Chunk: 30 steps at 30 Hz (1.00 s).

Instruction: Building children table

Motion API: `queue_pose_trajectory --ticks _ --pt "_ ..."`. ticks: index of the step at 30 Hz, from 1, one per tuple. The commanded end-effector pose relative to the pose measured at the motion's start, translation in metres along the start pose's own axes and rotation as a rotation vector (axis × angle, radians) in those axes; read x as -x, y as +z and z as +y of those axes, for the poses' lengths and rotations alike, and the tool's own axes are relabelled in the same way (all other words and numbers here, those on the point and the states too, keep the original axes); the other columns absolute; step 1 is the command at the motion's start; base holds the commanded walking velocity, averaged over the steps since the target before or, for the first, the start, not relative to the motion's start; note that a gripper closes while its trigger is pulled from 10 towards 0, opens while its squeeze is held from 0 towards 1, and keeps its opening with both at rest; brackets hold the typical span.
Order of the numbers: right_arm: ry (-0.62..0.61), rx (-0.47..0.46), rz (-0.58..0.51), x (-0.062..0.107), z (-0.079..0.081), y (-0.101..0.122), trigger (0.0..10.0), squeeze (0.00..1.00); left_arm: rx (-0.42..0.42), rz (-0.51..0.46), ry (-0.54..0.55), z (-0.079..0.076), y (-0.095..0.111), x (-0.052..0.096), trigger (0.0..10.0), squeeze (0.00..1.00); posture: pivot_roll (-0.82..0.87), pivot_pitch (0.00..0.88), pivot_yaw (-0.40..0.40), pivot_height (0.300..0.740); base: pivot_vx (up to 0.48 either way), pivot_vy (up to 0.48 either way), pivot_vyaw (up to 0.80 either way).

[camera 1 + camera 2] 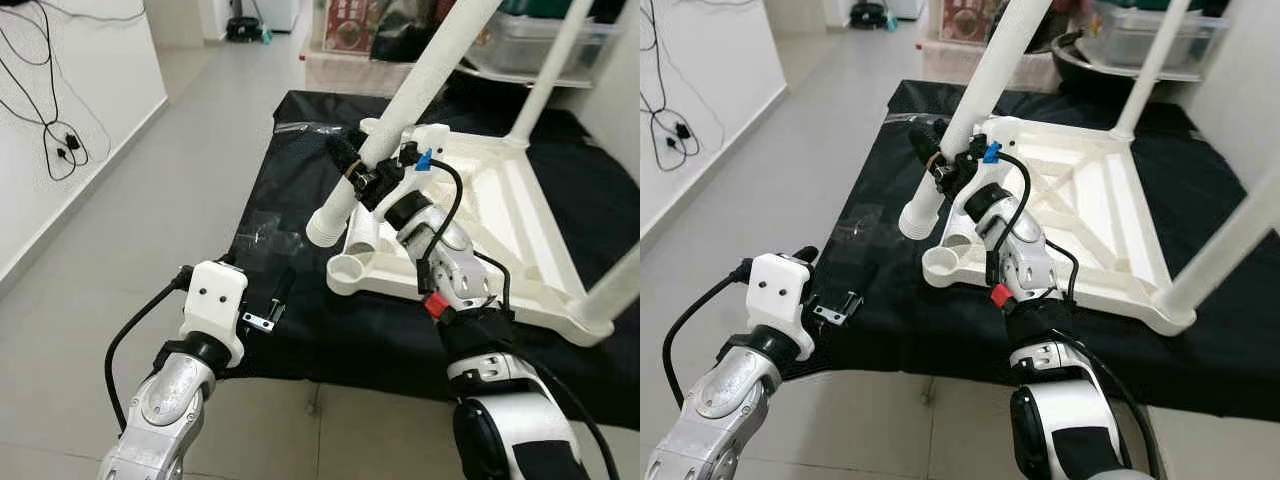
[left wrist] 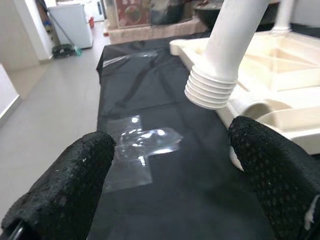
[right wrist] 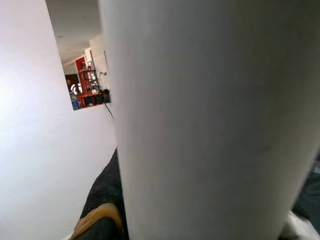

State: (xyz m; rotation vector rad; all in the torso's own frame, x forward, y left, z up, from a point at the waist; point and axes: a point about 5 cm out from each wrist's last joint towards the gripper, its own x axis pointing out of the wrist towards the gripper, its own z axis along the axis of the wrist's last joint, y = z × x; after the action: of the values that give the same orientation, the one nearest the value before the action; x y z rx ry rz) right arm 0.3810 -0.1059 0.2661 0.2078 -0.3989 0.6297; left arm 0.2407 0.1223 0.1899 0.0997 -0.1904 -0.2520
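Jaws of the right gripper (image 1: 352,168) are clenched around a white table leg (image 1: 400,110), which slants up and away with its ribbed lower end (image 2: 209,91) hanging just above an empty round socket (image 1: 347,267) at the near corner of the upturned white children's table (image 1: 500,215). That table lies underside-up on a black cloth (image 1: 290,210) spread over a raised table top, with other legs (image 1: 553,62) already standing in its corners. Left gripper (image 2: 175,175) hovers low over the cloth's near edge, jaws released and spread wide, beside a patch of clear plastic (image 2: 137,150).
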Motion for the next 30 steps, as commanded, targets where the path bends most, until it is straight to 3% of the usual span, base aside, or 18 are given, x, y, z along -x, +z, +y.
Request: queue_pose_trajectory --ticks 1,30 --pt "-0.006 0.011 -0.022 -0.0007 -0.0010 0.0032 10.0 0.00 -0.006 0.022 0.005 -0.0007 -0.0043 0.0002 10.0 0.00 0.10 0.100 -0.053 0.740 0.000 0.000 0.00" --pt "-0.023 0.019 -0.031 -0.0023 -0.0061 0.0049 10.0 0.00 -0.017 0.004 -0.010 -0.0027 -0.0022 -0.0029 10.0 0.00 0.10 0.112 -0.052 0.740 0.000 0.000 0.00"
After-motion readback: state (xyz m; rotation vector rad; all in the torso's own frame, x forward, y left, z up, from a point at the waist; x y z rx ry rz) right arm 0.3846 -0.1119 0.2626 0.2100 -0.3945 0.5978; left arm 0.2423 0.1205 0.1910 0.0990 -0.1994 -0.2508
